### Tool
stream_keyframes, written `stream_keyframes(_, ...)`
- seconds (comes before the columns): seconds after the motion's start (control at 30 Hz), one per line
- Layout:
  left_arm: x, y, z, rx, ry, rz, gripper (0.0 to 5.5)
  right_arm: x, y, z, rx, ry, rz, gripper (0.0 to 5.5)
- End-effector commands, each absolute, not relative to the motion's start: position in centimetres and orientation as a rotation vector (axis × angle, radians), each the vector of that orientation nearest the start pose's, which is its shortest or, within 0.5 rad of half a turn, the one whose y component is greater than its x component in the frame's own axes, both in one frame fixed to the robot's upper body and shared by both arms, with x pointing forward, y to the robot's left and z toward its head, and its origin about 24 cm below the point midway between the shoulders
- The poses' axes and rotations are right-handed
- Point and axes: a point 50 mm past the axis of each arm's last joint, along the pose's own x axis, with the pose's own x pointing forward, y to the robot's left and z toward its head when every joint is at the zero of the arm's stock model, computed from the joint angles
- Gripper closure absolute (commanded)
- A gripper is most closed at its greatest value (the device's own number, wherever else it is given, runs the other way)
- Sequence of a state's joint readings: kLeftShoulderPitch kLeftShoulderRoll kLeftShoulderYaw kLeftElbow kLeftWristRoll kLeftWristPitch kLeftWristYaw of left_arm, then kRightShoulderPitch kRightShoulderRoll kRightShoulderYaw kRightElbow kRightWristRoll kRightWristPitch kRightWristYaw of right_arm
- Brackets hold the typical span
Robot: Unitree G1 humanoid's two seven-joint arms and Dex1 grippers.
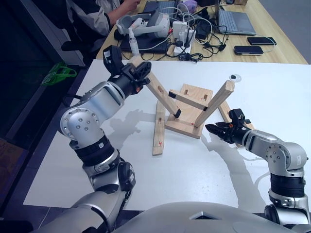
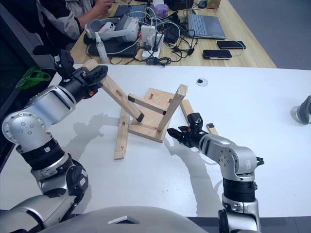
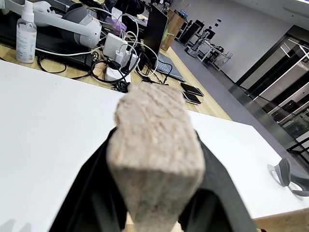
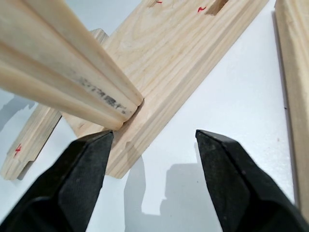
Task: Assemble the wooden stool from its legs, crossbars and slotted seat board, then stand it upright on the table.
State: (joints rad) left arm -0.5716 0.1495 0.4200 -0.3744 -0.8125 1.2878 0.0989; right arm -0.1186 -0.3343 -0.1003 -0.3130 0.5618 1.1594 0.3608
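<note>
Currently my left gripper (image 1: 137,73) clamps the pale square wooden leg (image 1: 160,94) upper left, right gripper (image 1: 216,129) parted mid-frame: brace the slotted pale wooden seat board (image 1: 183,125), then press.

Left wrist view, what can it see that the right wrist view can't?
Left wrist view: the rough end of a pale wooden leg clamped in the left pincer, with a clear spray bottle far behind. Right wrist view: the open right pincer facing the pale slotted seat board, with a second wooden leg set into its edge. Both: the white table and pale wood.
</note>
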Motion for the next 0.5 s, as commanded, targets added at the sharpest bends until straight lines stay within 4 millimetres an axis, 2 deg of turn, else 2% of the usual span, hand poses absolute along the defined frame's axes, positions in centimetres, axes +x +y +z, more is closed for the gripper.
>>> stream_keyframes(0.03, 29.19, 15.92, 18.33, -0.400, 0.255, -0.373, 4.48, 23.91, -17.33, 6.56, 0.233, 0.679, 0.525, 2.35)
stream_keyframes(0.2, 29.09, 15.27, 17.71, -0.376, 0.263, -0.384, 4.48, 24.02, -17.41, 6.61, 0.231, 0.676, 0.523, 2.35)
stream_keyframes(0.5, 29.14, 15.30, 17.41, -0.257, 0.236, -0.368, 4.48, 24.09, -17.50, 6.75, 0.230, 0.669, 0.518, 2.35)
